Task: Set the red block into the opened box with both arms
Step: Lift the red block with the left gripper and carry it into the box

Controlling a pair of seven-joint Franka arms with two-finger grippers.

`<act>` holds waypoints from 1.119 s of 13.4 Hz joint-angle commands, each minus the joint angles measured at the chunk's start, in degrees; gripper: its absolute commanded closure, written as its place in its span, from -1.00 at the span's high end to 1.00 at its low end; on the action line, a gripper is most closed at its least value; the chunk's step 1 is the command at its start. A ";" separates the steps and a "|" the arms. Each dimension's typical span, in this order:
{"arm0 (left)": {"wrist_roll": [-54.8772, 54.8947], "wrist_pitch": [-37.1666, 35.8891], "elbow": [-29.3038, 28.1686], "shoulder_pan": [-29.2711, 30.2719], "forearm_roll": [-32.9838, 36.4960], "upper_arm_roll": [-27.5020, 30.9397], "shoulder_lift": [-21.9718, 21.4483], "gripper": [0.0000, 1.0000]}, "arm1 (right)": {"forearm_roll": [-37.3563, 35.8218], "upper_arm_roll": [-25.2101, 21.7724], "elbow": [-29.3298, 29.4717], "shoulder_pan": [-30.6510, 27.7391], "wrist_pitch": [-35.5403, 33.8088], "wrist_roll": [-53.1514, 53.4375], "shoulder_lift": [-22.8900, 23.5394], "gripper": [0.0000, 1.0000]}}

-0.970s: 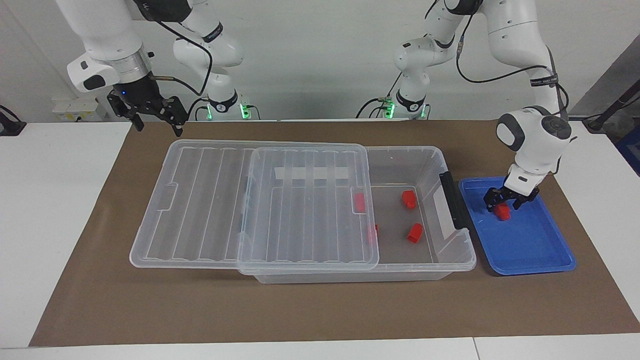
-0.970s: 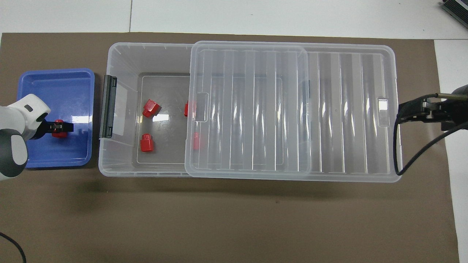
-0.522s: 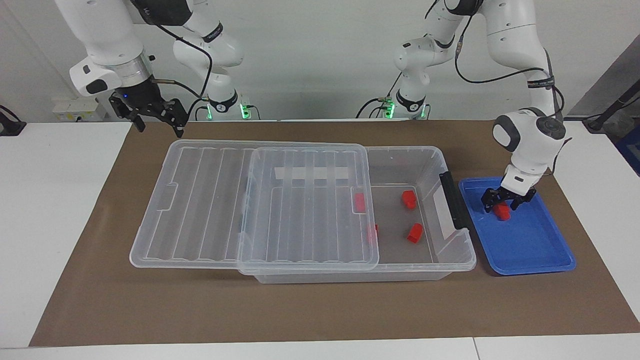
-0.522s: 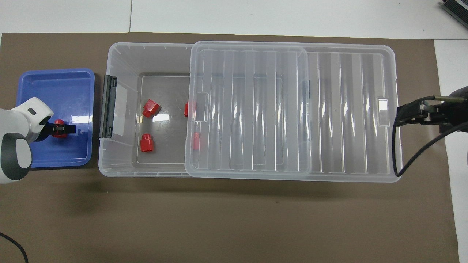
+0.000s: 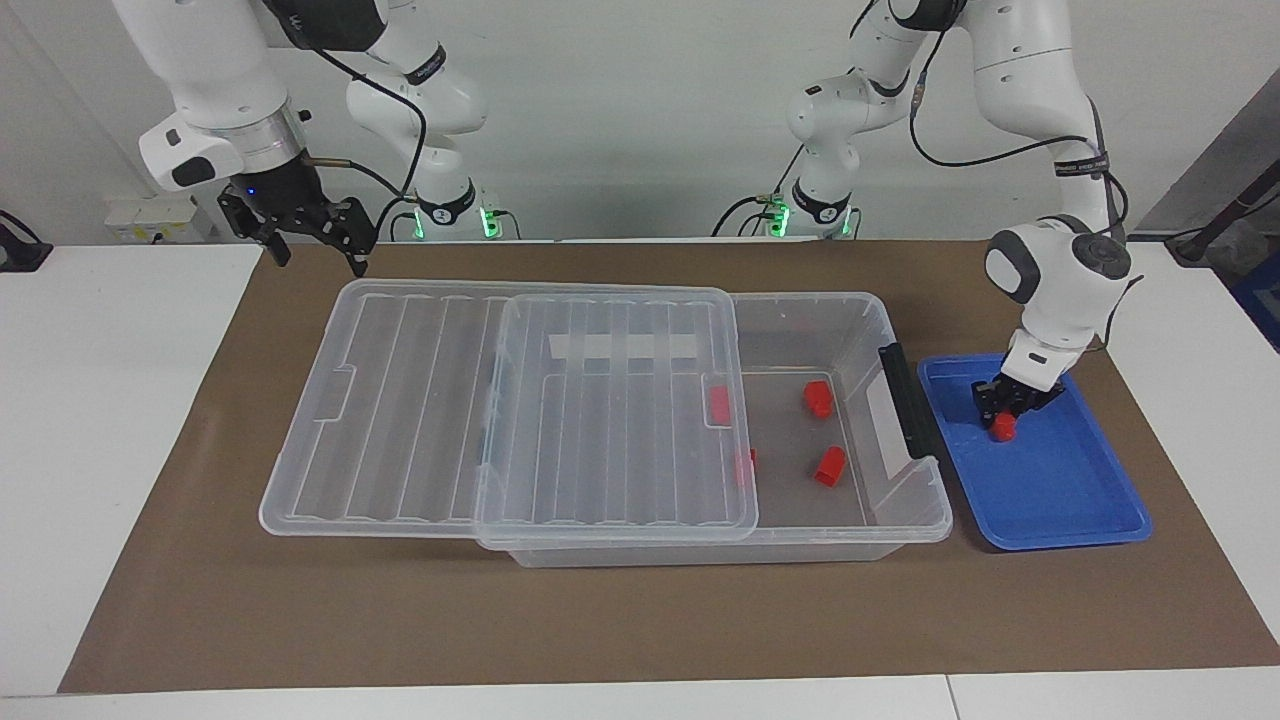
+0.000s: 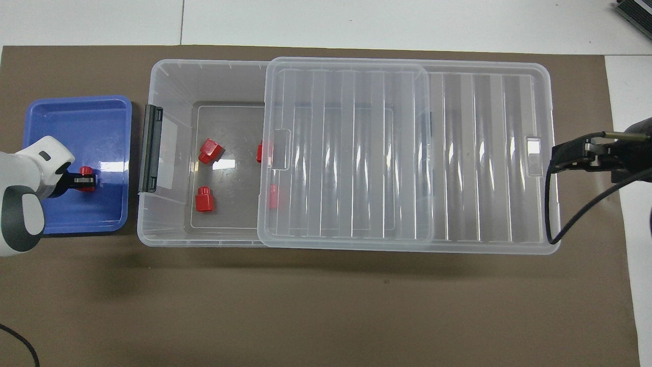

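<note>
Red block (image 5: 1003, 427) is gripped in the blue tray (image 5: 1080, 500), which sits beside the box (image 5: 905, 505) at the left arm's end of the table. Left gripper (image 5: 1008, 408) is down in the tray, fingers clamped narrow on the block; block appears to rest on the tray floor, not yet lifted. Right gripper (image 5: 312, 232) is held in the air near the lid's (image 5: 400, 400) corner at the right arm's end, fingers spread wide, nothing held or touched; that arm waits.

Box is partly opened: lid is slid toward the right arm's end, and the gap at the end with the black bar (image 5: 905, 400) is exposed. Four other red blocks are seen inside, two in the gap, two under the lid's edge.

Risks, as judged: block is small, so an off-centre grip could let it slip or twist on lifting. The carry must clear the black bar and rim; a low path could knock the block loose. Release too near the lid's edge could land it on the lid.
</note>
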 commanded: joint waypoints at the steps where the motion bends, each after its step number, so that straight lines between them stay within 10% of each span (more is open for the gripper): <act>1: -1.48 -10.94 5.50 -0.19 0.52 -0.43 -2.42 -0.90 | 1.30 0.05 -1.20 -0.46 0.87 -0.31 -1.24 1.00; 6: -12.00 -47.80 30.20 -4.75 -2.54 -1.48 -5.51 -0.89 | 1.30 -0.03 -0.94 -0.63 0.87 -0.31 -1.33 1.00; 11: -40.12 -42.84 27.69 -18.98 -5.72 -1.66 -7.09 -0.89 | 1.30 -0.03 -0.94 -0.63 0.87 -0.31 -1.33 1.00; 15: -49.56 -24.23 13.73 -24.80 -5.72 -1.75 -11.13 -0.90 | 1.30 -0.03 -0.94 -0.63 0.87 -0.31 -1.33 1.00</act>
